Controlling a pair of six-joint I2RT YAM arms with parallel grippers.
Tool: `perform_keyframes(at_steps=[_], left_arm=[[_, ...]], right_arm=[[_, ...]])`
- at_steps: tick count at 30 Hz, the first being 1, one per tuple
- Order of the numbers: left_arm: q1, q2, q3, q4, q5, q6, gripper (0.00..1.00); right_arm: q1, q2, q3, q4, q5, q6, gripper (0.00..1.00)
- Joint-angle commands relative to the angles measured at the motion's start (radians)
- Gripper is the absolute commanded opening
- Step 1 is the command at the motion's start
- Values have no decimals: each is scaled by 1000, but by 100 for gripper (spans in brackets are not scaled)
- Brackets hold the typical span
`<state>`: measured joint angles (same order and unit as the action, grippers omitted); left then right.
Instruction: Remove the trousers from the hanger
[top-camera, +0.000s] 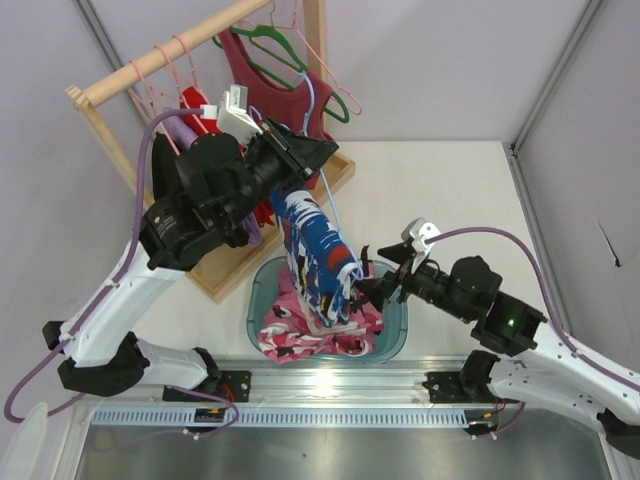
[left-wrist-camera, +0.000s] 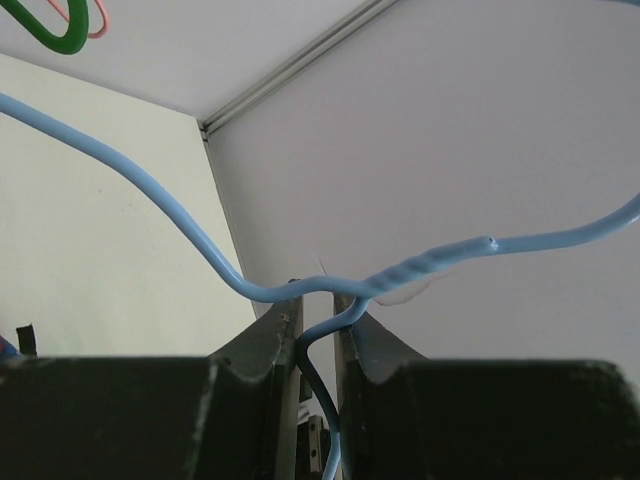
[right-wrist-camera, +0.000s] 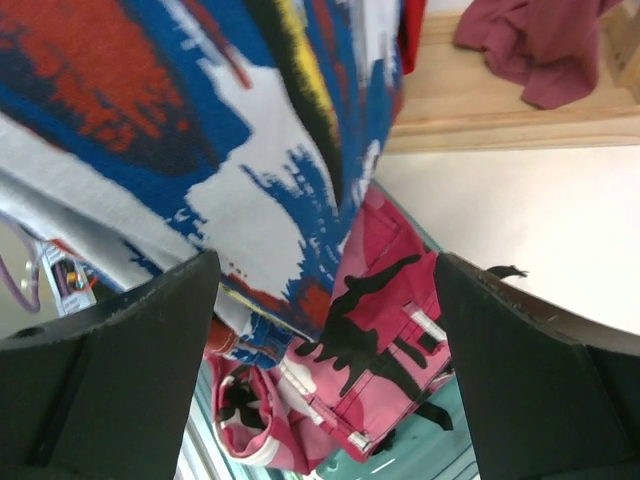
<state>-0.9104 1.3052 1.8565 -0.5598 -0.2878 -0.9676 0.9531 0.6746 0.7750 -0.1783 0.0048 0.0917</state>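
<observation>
The royal-blue, white and red trousers (top-camera: 318, 245) hang from the thin light-blue hanger (top-camera: 330, 200) above the teal basin (top-camera: 398, 335). My left gripper (top-camera: 310, 155) is shut on the hanger. In the left wrist view the hanger's wire (left-wrist-camera: 180, 215) runs down between that gripper's (left-wrist-camera: 318, 320) jaws, just below the twisted neck. My right gripper (top-camera: 365, 290) stands open at the trousers' lower end. In the right wrist view the trousers (right-wrist-camera: 200, 130) hang in front of this gripper (right-wrist-camera: 325, 262), their lower edge between its wide-spread fingers (right-wrist-camera: 110, 380), apart from both.
A pink-white-black camouflage garment (top-camera: 300, 335) lies in the basin, directly under the trousers. Behind stands a wooden rack (top-camera: 110, 90) with a dark-red tank top (top-camera: 285, 90), a green hanger (top-camera: 290, 55) and pink hangers (top-camera: 150, 85). White walls close in the table.
</observation>
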Motion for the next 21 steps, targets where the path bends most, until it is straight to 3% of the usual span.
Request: perform_keyframes(at_steps=[1,5,10,16,21], left_arm=[[8,-34,67,103,-31,-39,0],[10,-29,69,94,-45,-45,0],[13,-8,84,77,-44,-51,0],[13,-6,72,93,-28,-71,0],[13,-14,72,95,-27,-68,0]], right_arm=[[79,19,-26,114,78,-35,95],[197,29,-77,236,205,-30,95],[292,37,-63,218,273,-21,96],[323,74,-77,286,415,-20,97],[352,232,-7,346,536,-70,98]])
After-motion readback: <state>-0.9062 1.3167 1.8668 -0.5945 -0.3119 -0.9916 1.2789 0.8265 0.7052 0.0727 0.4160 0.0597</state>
